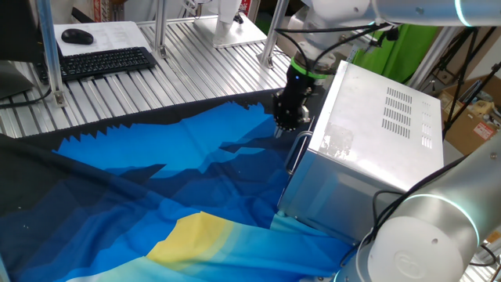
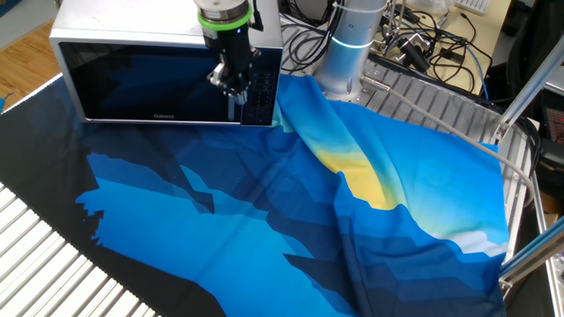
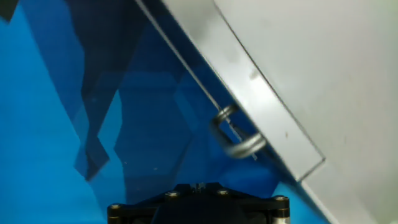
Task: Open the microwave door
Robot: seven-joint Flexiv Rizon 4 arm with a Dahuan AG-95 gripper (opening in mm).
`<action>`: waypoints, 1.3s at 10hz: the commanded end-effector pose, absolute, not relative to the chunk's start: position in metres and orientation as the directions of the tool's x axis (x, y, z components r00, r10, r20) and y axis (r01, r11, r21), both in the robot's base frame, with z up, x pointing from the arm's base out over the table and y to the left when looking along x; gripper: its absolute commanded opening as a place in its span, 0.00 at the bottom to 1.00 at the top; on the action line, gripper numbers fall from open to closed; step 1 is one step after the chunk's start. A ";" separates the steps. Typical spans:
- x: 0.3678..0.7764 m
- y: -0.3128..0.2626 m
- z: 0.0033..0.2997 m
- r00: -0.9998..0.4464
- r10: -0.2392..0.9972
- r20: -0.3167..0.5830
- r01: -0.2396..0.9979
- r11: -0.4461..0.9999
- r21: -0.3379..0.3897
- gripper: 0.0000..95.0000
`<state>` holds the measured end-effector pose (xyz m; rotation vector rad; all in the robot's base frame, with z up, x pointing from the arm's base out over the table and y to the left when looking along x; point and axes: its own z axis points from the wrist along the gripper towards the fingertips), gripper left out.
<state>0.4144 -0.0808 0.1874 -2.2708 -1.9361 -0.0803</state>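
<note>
Just above the microwave door [image 2: 154, 84] handle [image 1: 296, 153], the hand [image 1: 286, 117] hovers (grip state unclear).

Lying spread over table: blue-yellow patterned cloth [image 2: 291, 211]; sitting far back on ribbed metal surface: black keyboard [image 1: 106, 62], mouse [image 1: 77, 36].

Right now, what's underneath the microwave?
A blue patterned cloth with a yellow patch runs under the microwave, over a ribbed metal table. How far the cloth reaches beneath it is hidden by the oven itself.
</note>
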 end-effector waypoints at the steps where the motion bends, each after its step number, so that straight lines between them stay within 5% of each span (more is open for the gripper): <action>1: 0.420 -0.078 0.188 0.344 0.932 0.117 0.938 -0.335 -0.090 0.00; 5: 0.426 -0.078 0.190 0.459 0.888 0.021 0.887 -0.457 -0.066 0.00; 6: 0.428 -0.079 0.190 0.487 0.873 0.014 0.872 -0.485 -0.065 0.20; 13: 0.428 -0.095 0.197 0.575 0.818 -0.024 0.816 -0.575 -0.052 0.20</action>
